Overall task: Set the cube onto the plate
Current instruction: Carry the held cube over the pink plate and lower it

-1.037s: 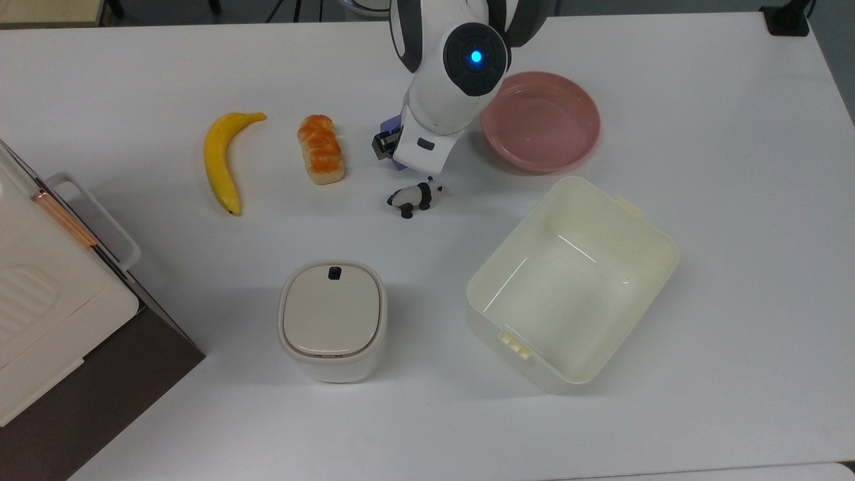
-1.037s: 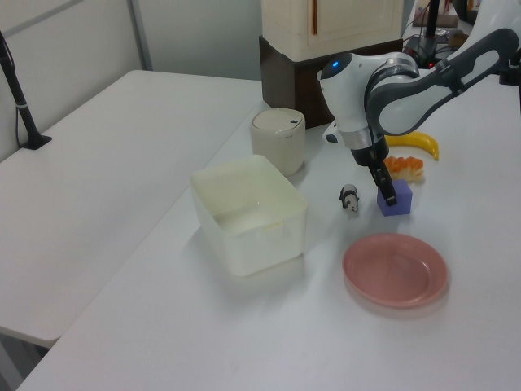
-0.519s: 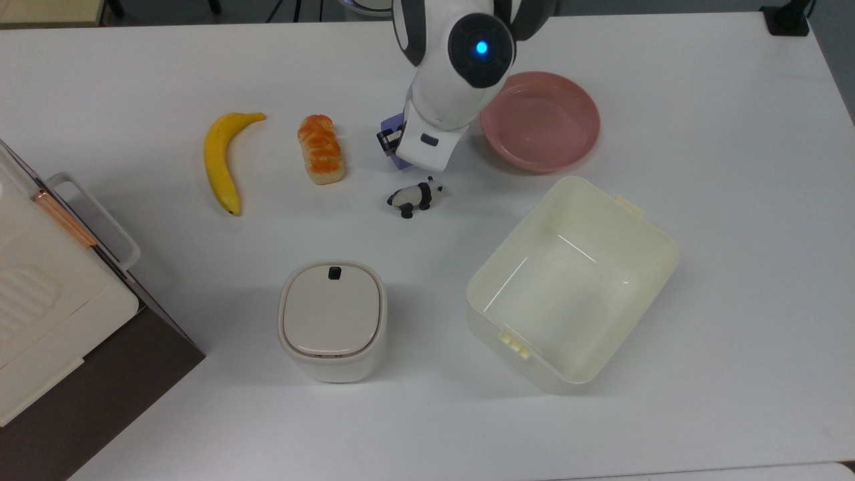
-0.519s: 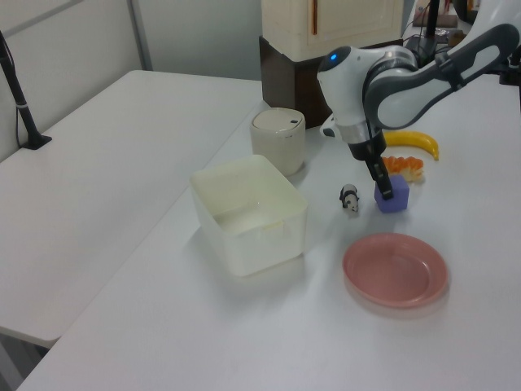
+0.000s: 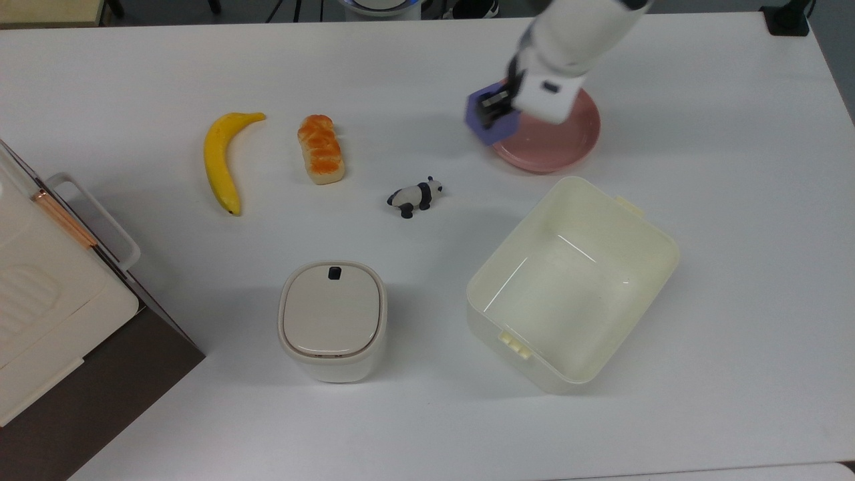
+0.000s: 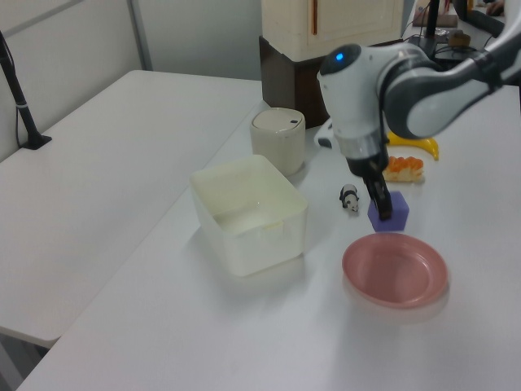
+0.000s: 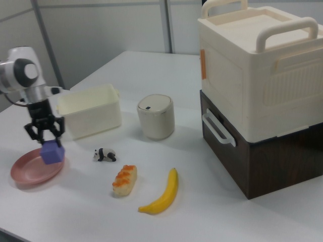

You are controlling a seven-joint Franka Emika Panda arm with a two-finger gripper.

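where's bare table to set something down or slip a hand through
Bare table stretches to the top view's right of the cream tub and pink plate, and along the top view's bottom edge below the lidded canister. It's tight around the plate's rim, where the gripper holds the cube, and between plate and tub.

The fingers (image 5: 495, 101) hold the cube (image 5: 489, 120) over the plate's (image 5: 568, 143) rim.

Arm (image 6: 423, 77) bent downward; gripper (image 7: 45, 136) vertical, jaws clamped on cube (image 7: 52, 152), raised.
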